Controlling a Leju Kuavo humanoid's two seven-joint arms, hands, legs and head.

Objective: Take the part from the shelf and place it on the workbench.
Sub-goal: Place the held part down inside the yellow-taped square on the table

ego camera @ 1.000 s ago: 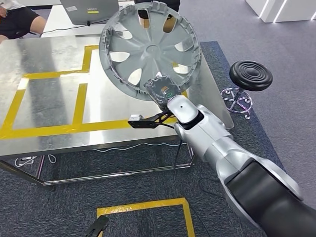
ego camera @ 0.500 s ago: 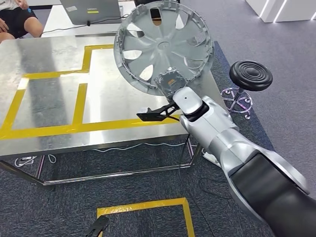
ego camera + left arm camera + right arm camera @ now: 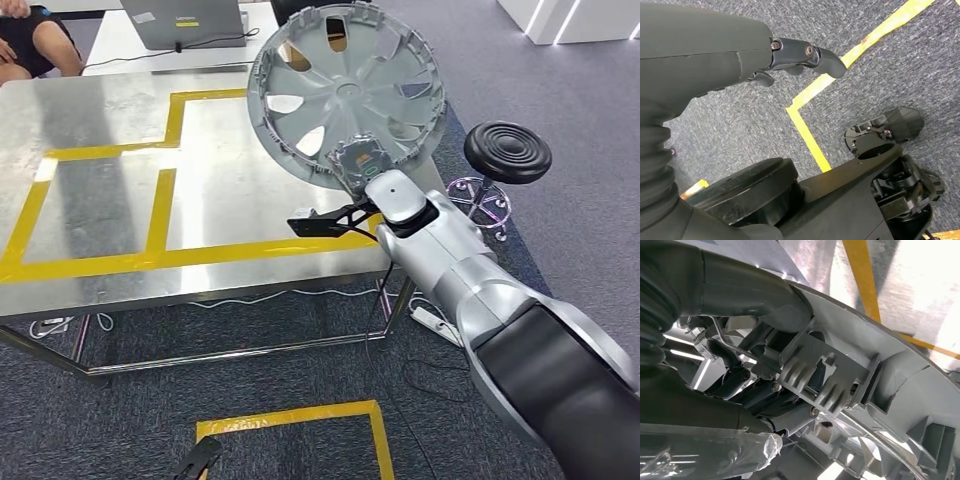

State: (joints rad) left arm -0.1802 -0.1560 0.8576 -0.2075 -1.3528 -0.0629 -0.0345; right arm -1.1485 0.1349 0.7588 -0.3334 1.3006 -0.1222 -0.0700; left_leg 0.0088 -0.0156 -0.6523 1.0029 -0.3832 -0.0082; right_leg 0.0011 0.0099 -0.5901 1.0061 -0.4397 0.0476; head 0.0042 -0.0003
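Observation:
The part is a large grey wheel cover (image 3: 349,92), round with spoke openings, held tilted above the right end of the steel workbench (image 3: 98,200). My right hand (image 3: 361,163) grips its near rim from below. Seen close from the right wrist, the thumb and dark fingers (image 3: 753,300) clamp the rim of the wheel cover (image 3: 874,390), with the bench's yellow tape behind. My left hand (image 3: 806,52) hangs over the carpet with its fingers apart and nothing in them.
Yellow tape lines (image 3: 162,205) mark boxes on the workbench. A black round stool (image 3: 507,152) stands right of it. A laptop (image 3: 181,20) sits on a white table behind, and a seated person's leg (image 3: 41,45) shows at the far left. More yellow tape (image 3: 302,420) marks the carpet.
My right arm has carried the wheel cover to the right and slightly farther back, over the workbench's right end. The hand still grips the rim.

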